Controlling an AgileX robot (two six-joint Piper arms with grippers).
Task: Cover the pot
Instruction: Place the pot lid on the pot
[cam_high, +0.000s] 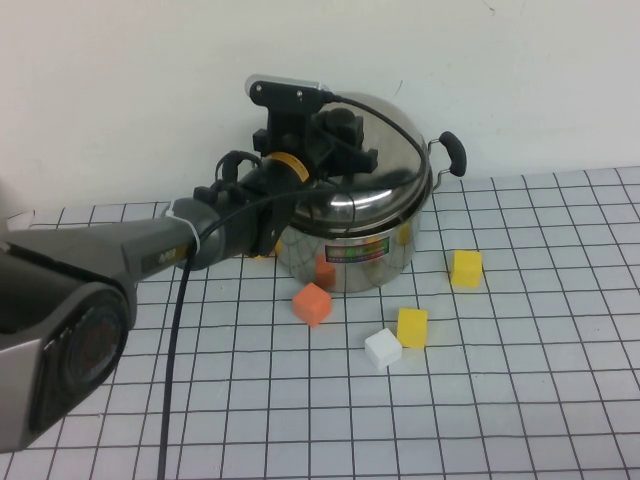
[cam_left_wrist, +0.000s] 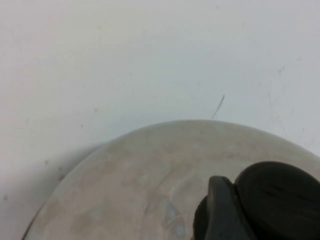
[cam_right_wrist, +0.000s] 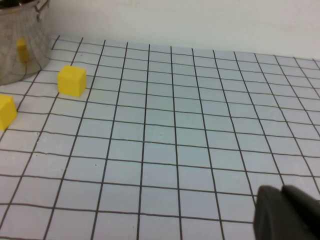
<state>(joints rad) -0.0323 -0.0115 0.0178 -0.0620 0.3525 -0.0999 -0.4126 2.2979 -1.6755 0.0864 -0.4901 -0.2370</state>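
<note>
Steel catches the eye first: the pot (cam_high: 350, 245) stands toward the far edge of the desk (cam_high: 520, 400), near the middle of it, with the domed lid (cam_high: 385, 150) sitting on its rim, seemingly a little tilted, so the cover looks to be at the point of being set down. The left pincer (cam_high: 335, 135) hangs over the crown of the lid at the black knob (cam_left_wrist: 265, 200), probably because that is the one part made for lifting; its fingers clasp the knob. A black side handle (cam_high: 452, 152) sticks out on the pot's right. On the pot's side facing the near edge sits a small colourful label (cam_high: 355, 252), its writing too small to read. Four blocks lie loose between pot and near edge: an orange block (cam_high: 312, 303), a white block (cam_high: 382, 347) and two yellow blocks (cam_high: 412, 327), none in the way. The right pincer (cam_right_wrist: 287, 215) hovers well up over the right part of the desk, well apart from the pot, apparently parked; it is shut on nothing.
</note>
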